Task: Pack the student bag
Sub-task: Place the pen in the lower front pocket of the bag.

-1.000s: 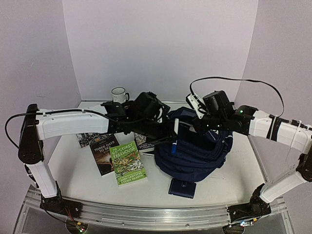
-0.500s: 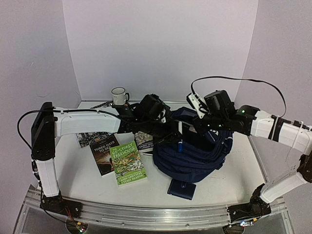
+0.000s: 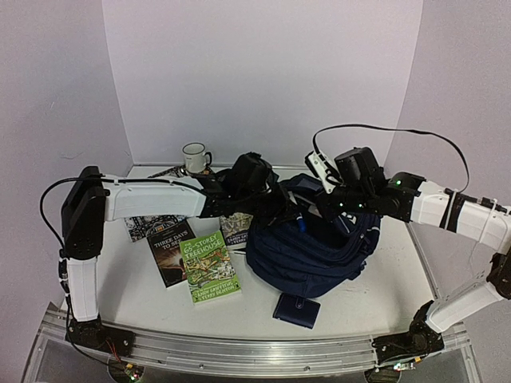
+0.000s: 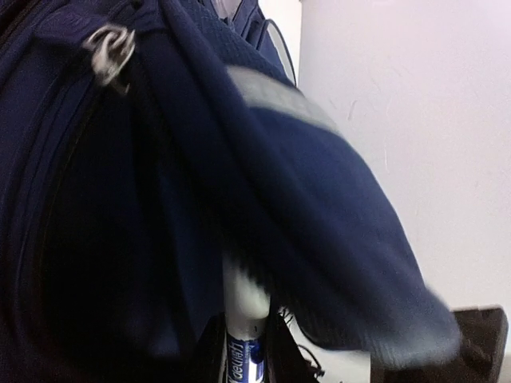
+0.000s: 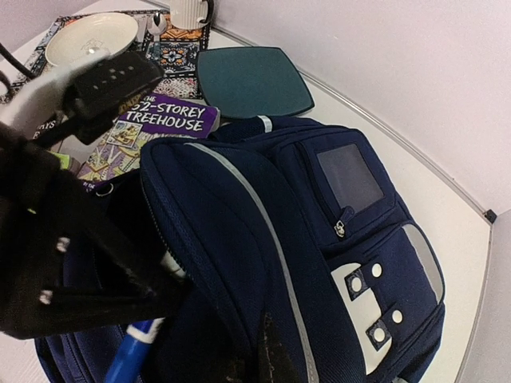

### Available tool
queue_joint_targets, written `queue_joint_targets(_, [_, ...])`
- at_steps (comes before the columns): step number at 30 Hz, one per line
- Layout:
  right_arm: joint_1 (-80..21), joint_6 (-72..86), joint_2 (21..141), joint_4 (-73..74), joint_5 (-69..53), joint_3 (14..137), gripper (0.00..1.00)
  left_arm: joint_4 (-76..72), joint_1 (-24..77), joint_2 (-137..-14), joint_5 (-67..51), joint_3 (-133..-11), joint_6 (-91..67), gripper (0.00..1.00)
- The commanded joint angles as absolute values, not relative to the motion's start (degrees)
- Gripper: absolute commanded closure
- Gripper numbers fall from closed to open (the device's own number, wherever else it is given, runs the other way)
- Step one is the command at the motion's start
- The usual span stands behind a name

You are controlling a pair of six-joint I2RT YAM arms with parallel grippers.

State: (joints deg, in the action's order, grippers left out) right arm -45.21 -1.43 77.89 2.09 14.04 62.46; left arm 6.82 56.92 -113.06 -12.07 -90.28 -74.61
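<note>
Top external view: the student bag (image 3: 315, 255) slumps on the table (image 3: 136, 295) right of centre, its mouth raised toward the far side. The left gripper (image 3: 289, 212) reaches in from the left, clenched on a marker (image 3: 300, 223) whose blue end dips at the opening. The right gripper (image 3: 323, 209) meets the bag's top rim and looks clamped on the fabric, propping the mouth up. Three books (image 3: 209, 267) lie left of the bag, a wallet (image 3: 296, 309) sits just near of it, and a mug (image 3: 194, 156) stands at the far left.

Left wrist view: the marker's white barrel pokes up under a navy fold, partly inside.

Right wrist view: the bag fills the frame, with a teal plate (image 5: 254, 81) and a bowl (image 5: 92, 36) beyond it.

Packing looks barely begun: the marker is half in, while the books and wallet remain outside.
</note>
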Motion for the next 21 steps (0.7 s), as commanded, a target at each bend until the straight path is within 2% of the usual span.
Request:
queue_joint_targets(1, [-46.1, -0.4, 75.5, -2.1, 13.4, 63.8, 1.00, 0.4, 55.9, -116.6, -7.3, -95.8, -79.2, 0.90])
queue_joint_targets(2, [-46.0, -0.4, 75.6, -2.1, 13.4, 63.8, 1.00, -0.7, 55.9, -117.1, -7.2, -96.0, -79.6, 0.88])
queue_joint_targets(8, [-46.0, -1.3, 76.2, -1.8, 15.6, 64.3, 1.00, -3.0, 55.9, -116.2, -6.3, -96.1, -77.8, 0.59])
queue_joint_targets(11, [-46.0, -2.7, 76.9, -1.4, 17.8, 64.7, 1.00, -2.9, 55.9, -114.2, -5.6, -94.4, -75.8, 0.49])
queue_joint_targets(16, [-46.0, -6.2, 77.6, -1.1, 22.8, 65.6, 1.00, -2.2, 55.9, -109.1, -4.9, -90.9, -70.5, 0.40])
queue_joint_targets(21, [-45.8, -10.0, 77.7, -0.8, 30.1, 66.6, 1.00, 5.8, 55.9, -103.8, -1.1, -88.1, -62.1, 0.33])
